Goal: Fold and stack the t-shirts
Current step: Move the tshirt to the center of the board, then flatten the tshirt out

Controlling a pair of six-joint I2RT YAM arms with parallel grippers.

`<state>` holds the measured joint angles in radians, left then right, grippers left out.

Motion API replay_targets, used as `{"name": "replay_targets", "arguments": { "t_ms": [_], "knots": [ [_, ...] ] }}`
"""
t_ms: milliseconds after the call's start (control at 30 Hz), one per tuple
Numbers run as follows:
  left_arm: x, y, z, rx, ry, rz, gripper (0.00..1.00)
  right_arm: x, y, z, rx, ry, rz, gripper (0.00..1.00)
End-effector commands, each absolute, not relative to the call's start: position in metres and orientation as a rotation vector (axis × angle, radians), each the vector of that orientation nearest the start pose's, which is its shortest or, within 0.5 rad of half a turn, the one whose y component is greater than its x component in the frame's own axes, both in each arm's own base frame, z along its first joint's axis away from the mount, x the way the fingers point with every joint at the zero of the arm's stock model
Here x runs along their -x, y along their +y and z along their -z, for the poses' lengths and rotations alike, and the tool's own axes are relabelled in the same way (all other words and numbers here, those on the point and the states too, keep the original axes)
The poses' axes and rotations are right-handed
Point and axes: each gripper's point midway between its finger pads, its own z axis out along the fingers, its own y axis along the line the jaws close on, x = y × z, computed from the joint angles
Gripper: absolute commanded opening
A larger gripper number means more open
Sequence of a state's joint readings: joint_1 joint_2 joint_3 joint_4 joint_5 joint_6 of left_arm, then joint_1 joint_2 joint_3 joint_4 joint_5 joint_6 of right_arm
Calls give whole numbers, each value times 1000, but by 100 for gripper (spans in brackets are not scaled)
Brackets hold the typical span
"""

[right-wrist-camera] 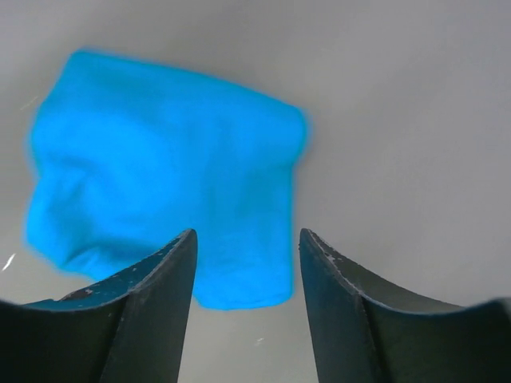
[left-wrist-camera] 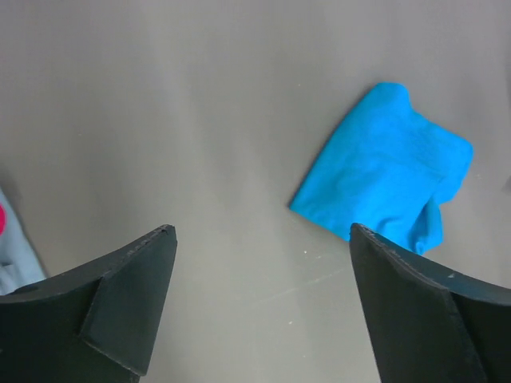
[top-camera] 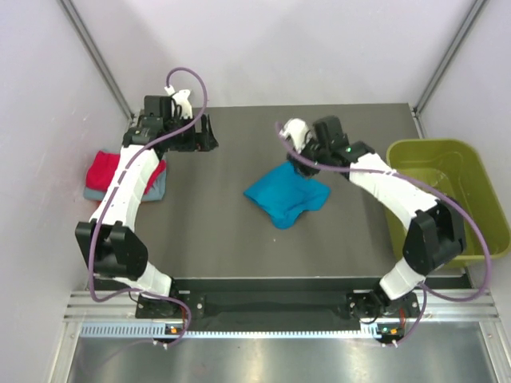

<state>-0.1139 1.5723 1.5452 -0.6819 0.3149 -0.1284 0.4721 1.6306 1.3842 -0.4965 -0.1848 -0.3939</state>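
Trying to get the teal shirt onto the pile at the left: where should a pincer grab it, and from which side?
Probably the straight edge of the teal shirt, approached from the left by the open left pincer. That edge lies flat and clean, facing that arm; the far corner is rumpled and would likely let the fold fall open.

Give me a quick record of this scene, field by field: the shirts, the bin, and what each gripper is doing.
blue t-shirt: loosely folded, middle of the table
stack: magenta-red shirt on top, table's left edge
bin: olive-green, right of table
left gripper: open, empty, over bare table
right gripper: half open, closing, empty, above blue t-shirt
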Motion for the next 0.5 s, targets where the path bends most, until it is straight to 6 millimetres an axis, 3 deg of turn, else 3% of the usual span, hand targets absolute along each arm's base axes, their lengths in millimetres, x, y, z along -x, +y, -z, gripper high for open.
{"name": "replay_targets", "arguments": {
  "t_ms": [0, 100, 200, 467],
  "knots": [
    [-398, -100, -263, -180, 2236, 480, 92, -323, 255, -166, 1408, 1908, -343, 52],
    [-394, -102, -256, -121, 2249, 560, 88, -289, 270, -134, 1562, 1871, -384, 50],
    [-393, -99, -251, -99, 2266, 563, 90, -273, 285, -114, 1623, 1871, -425, 49],
    [-396, -86, -255, -46, 2244, 535, 93, -265, 314, -84, 1668, 1873, -458, 46]
  ]
}}
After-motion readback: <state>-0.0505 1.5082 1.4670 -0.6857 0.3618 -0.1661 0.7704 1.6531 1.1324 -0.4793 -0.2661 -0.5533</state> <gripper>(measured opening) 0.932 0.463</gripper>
